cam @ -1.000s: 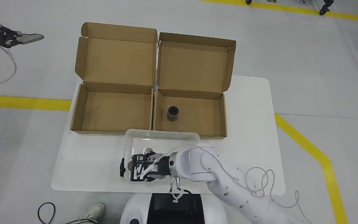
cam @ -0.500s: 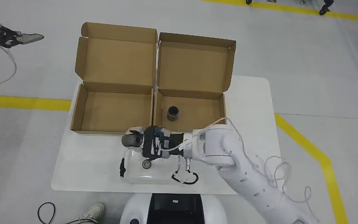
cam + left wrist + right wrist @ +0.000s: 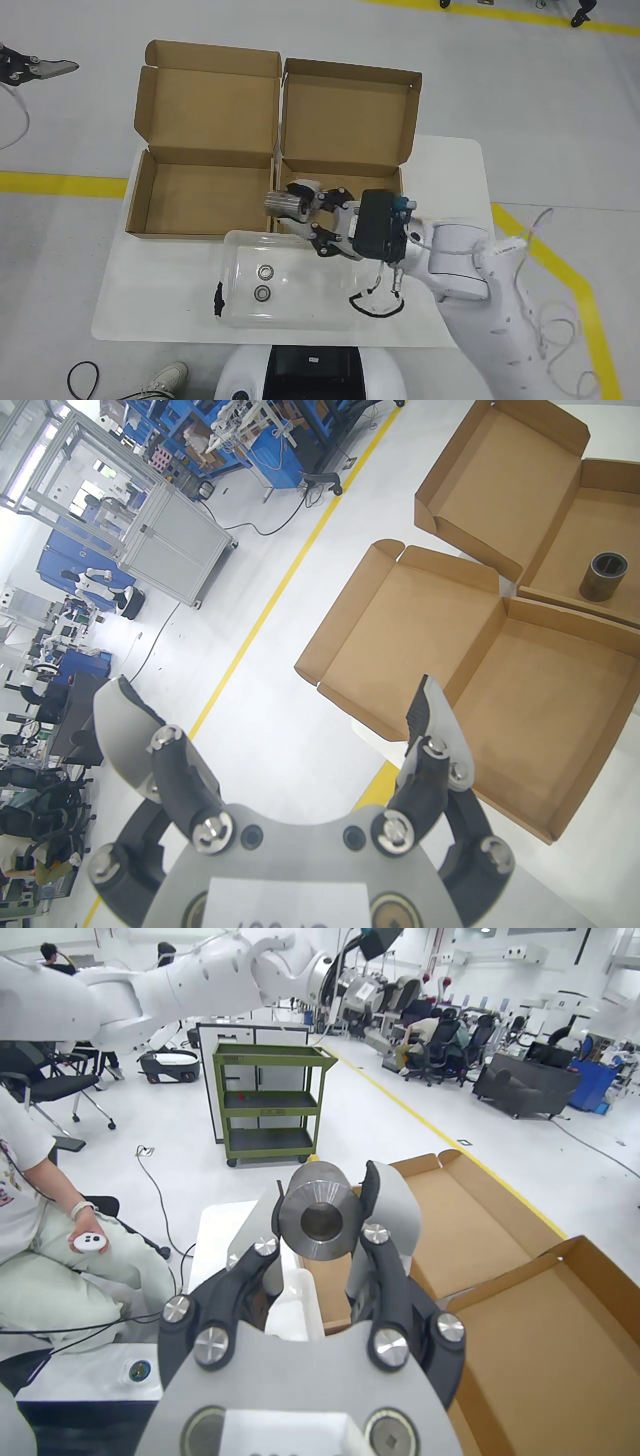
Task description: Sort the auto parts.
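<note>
My right gripper [image 3: 298,208] is shut on a grey metal sleeve [image 3: 282,203], held on its side above the seam between the two open cardboard boxes. In the right wrist view the sleeve [image 3: 320,1218] sits between the right gripper [image 3: 325,1183] fingers, its bore facing the camera. The left box [image 3: 200,198] is bare inside. The right box [image 3: 350,188] holds a dark sleeve [image 3: 602,576]. A clear tray [image 3: 300,295] in front of the boxes holds two small ring bearings [image 3: 265,270] [image 3: 261,293]. My left gripper [image 3: 272,700] hangs open and high, off the table's left side [image 3: 45,68].
A small black part [image 3: 217,298] lies at the tray's left end. A black cable loop [image 3: 375,300] hangs from my right wrist over the tray's right end. Both box lids stand open at the back.
My right gripper has risen from the tray's left end with the grey sleeve and swung back and right to the boxes. The left gripper has stayed still.
</note>
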You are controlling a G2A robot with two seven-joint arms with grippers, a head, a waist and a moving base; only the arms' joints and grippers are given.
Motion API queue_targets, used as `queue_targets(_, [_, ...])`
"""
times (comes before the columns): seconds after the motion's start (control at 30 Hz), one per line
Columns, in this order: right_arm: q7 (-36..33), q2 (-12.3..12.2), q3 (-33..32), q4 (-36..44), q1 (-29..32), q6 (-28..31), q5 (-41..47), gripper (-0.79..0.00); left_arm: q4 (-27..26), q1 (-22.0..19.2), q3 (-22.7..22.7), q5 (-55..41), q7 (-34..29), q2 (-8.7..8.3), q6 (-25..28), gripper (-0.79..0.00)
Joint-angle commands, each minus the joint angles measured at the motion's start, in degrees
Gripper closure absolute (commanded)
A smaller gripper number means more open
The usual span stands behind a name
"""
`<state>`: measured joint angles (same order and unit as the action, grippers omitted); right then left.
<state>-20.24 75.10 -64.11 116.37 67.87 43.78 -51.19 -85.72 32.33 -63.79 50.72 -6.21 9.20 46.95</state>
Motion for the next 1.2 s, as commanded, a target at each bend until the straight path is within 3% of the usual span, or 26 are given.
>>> queue_targets(0.0, [0.0, -0.2, -1.0, 0.6, -0.2, -0.4, -0.1, 0.0, 0.0, 0.0, 0.0, 0.0, 0.0, 0.0, 0.0, -0.785])
queue_targets(0.27, [2.0, -0.5, -2.5, 5.1, -1.3, -1.5, 1.7, 0.0, 0.0, 0.0, 0.0, 0.0, 0.0, 0.0, 0.0, -0.785])
queue_targets(0.73, [4.3, -0.9, -1.7, 5.2, -0.6, -2.3, 0.8, 0.0, 0.0, 0.0, 0.0, 0.0, 0.0, 0.0, 0.0, -0.785])
queue_targets(1.17, [-3.6, -1.2, 2.9, -0.1, 2.0, -11.3, -8.1, 0.0, 0.0, 0.0, 0.0, 0.0, 0.0, 0.0, 0.0, -0.785])
